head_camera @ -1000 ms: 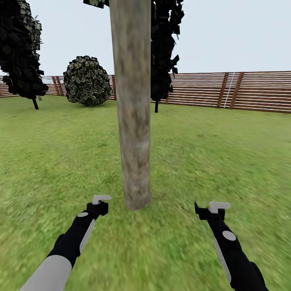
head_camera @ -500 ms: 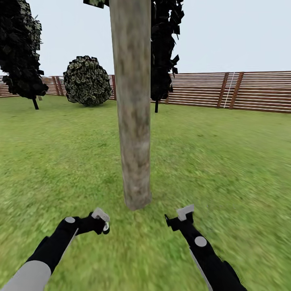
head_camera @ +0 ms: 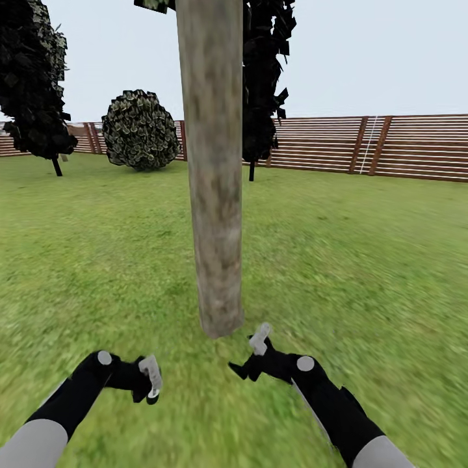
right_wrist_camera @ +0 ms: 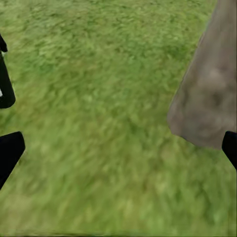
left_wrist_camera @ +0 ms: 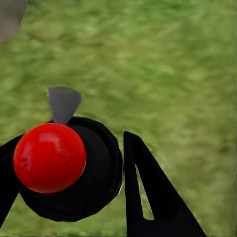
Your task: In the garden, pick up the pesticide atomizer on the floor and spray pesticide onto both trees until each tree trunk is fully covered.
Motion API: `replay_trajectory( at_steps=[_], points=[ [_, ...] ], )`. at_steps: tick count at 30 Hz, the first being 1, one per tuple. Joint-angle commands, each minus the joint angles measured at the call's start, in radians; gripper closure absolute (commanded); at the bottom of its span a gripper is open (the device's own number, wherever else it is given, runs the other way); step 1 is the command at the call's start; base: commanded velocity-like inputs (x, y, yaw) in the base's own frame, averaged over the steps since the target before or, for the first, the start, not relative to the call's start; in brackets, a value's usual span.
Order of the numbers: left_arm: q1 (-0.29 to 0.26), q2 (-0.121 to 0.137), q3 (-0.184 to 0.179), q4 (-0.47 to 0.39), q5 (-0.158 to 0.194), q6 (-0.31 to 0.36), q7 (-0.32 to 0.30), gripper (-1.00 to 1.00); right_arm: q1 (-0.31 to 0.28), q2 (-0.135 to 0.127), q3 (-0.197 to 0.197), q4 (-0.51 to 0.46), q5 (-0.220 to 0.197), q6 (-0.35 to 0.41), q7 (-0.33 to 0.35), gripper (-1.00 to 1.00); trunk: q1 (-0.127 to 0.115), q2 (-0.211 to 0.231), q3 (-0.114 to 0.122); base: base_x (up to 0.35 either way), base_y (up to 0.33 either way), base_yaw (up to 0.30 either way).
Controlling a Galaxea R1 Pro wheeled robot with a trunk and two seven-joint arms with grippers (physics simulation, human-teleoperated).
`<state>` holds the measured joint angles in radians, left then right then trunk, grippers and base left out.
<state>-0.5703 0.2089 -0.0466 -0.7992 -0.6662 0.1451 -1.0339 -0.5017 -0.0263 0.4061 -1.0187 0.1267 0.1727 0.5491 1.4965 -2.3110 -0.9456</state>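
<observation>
Grass [head_camera: 364, 260] is spreading across the whole garden floor, blurry and green, up to a brown slatted fence [head_camera: 403, 146] running along the back. A thick grey-brown tree trunk [head_camera: 214, 195] is standing upright in the middle of the head view, its base meeting the lawn just ahead of the two arms. Behind it a dark leafy crown [head_camera: 266, 78] is hanging, a second dark tree [head_camera: 32, 78] is rising at the far left edge, and a round bush [head_camera: 140, 130] is sitting near the fence between them.

Low in the head view, the left hand [head_camera: 148, 380] is reaching inward over the grass, its pale tip pointing down. In the left wrist view this hand [left_wrist_camera: 74, 168] is clamping around the spray bottle [left_wrist_camera: 69, 170], a dark rounded body seen from above with a red round cap [left_wrist_camera: 49, 157] and a grey nozzle [left_wrist_camera: 63, 103] sticking out ahead; a black finger [left_wrist_camera: 148, 192] is pressing beside the bottle. Only grass is lying beneath it.

The right hand [head_camera: 250, 357] is hovering close to the foot of the trunk, angled toward it, with a pale tip raised. In the right wrist view its black fingers [right_wrist_camera: 10, 150] are sitting far apart at opposite edges, nothing between them, while the trunk's base [right_wrist_camera: 210, 98] is showing near one side over the lawn.
</observation>
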Motion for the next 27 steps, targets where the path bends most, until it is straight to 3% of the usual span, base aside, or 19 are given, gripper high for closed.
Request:
replay_trajectory(
  at_steps=[1, 2, 4, 6, 8, 9, 13, 19, 20, 27],
  points=[
    [0.0, 0.0, 0.0, 0.0, -0.025, -0.009, -0.016, 1.0, -0.014, 0.0, 0.0, 0.012, 0.004, 0.003, 0.034, -1.0, 0.0, 0.0, 0.0, 0.0, 0.0, 0.0],
    [0.0, 0.0, 0.0, 0.001, -0.037, -0.012, -0.024, 1.0, -0.019, -0.001, 0.0, 0.017, 0.006, 0.003, 0.048, -1.0, 0.0, 0.0, 0.0, 0.0, 0.0, 0.0],
    [0.0, -0.005, -0.005, 0.001, -0.104, -0.025, -0.067, 1.0, -0.035, -0.001, 0.0, 0.032, 0.016, 0.006, 0.117, -1.0, 0.0, 0.0, 0.0, 0.0, 0.0, 0.0],
    [0.001, -0.008, -0.015, 0.001, -0.141, -0.034, -0.079, 1.0, -0.039, -0.001, 0.0, 0.035, 0.022, 0.006, 0.161, -1.0, 0.0, 0.0, 0.0, 0.0, 0.0, 0.0],
    [0.001, -0.009, -0.034, 0.002, -0.164, -0.038, -0.084, 1.0, -0.04, -0.001, 0.0, 0.036, 0.034, 0.007, 0.203, -1.0, 0.0, 0.0, 0.0, 0.0, 0.0, 0.0],
    [0.001, -0.009, -0.069, 0.002, -0.175, -0.04, -0.086, 1.0, -0.041, -0.001, 0.0, 0.036, 0.051, 0.007, 0.228, -1.0, 0.0, 0.0, 0.0, 0.0, 0.0, 0.0],
    [0.001, -0.009, -0.122, 0.0, -0.18, -0.04, -0.087, 1.0, -0.041, -0.001, 0.0, 0.034, 0.061, 0.007, 0.242, -1.0, 0.0, 0.0, 0.0, 0.0, 0.0, 0.0],
    [0.001, -0.016, -0.144, -0.001, -0.179, -0.041, -0.087, 1.0, -0.041, -0.001, 0.0, 0.034, 0.078, 0.007, 0.302, -1.0, 0.0, 0.0, 0.0, 0.0, 0.0, 0.0],
    [0.001, -0.019, -0.145, -0.001, -0.179, -0.041, -0.087, 1.0, -0.041, -0.001, 0.0, 0.033, 0.086, 0.007, 0.309, 1.0, 0.0, 0.0, 0.0, 0.0, 0.0, 0.0],
    [-0.001, -0.049, -0.148, -0.003, -0.179, -0.039, -0.087, 1.0, -0.042, 0.0, 0.001, 0.033, 0.119, 0.009, 0.356, 1.0, 0.0, 0.0, 0.0, 0.0, 0.0, 0.0]
  ],
)
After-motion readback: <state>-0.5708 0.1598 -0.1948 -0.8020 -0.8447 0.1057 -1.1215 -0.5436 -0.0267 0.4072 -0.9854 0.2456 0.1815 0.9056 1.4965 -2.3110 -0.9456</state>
